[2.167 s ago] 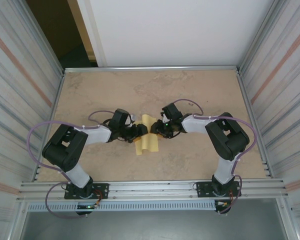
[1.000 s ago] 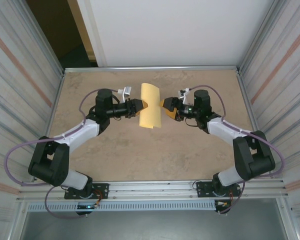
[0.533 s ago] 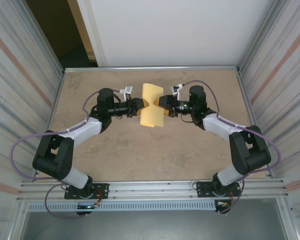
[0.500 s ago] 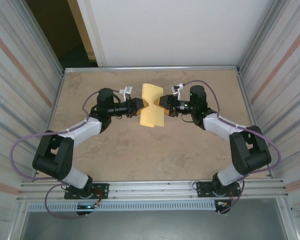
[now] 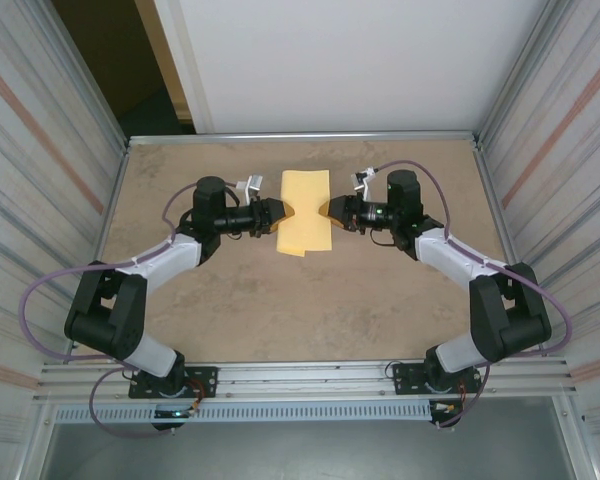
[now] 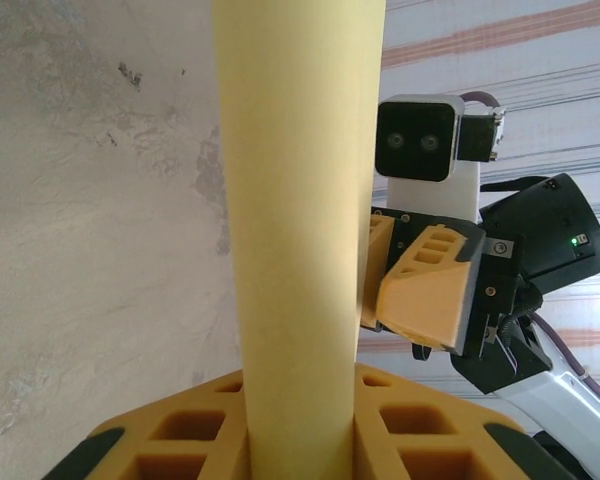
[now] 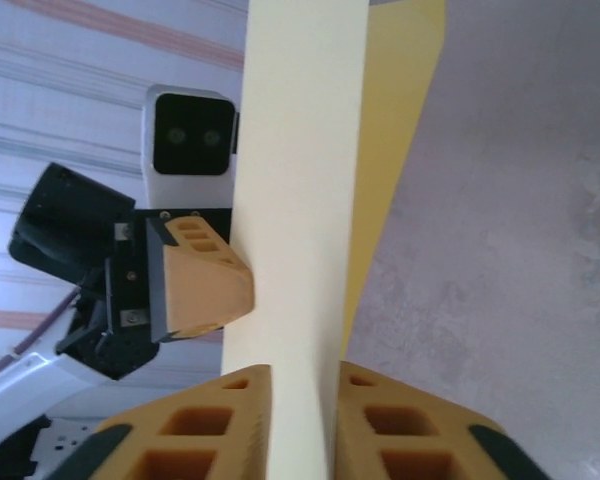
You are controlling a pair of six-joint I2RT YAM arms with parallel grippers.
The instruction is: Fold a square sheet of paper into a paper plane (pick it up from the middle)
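The pale-yellow square sheet of paper (image 5: 305, 212) hangs above the table's far middle, stretched nearly flat between both arms. My left gripper (image 5: 280, 213) is shut on the sheet's left edge at its middle, and my right gripper (image 5: 328, 210) is shut on the right edge. In the left wrist view the sheet (image 6: 298, 200) rises as a tall strip from between my orange fingers (image 6: 170, 440), with the opposite gripper (image 6: 420, 290) behind it. The right wrist view shows the sheet (image 7: 300, 190) pinched between my fingers (image 7: 225, 420), with the left gripper (image 7: 195, 280) beyond. The paper plane is out of view.
The tan tabletop (image 5: 300, 300) is bounded by an aluminium rail at the near edge (image 5: 300, 378) and striped cloth curtains (image 5: 40, 200) on both sides. A white panel (image 5: 330, 60) closes the back. Purple cables loop off both arms.
Both arms lifted the sheet from the table's middle and carried it toward the far side. In the last half second the right gripper drew rightward, pulling the curled sheet flatter.
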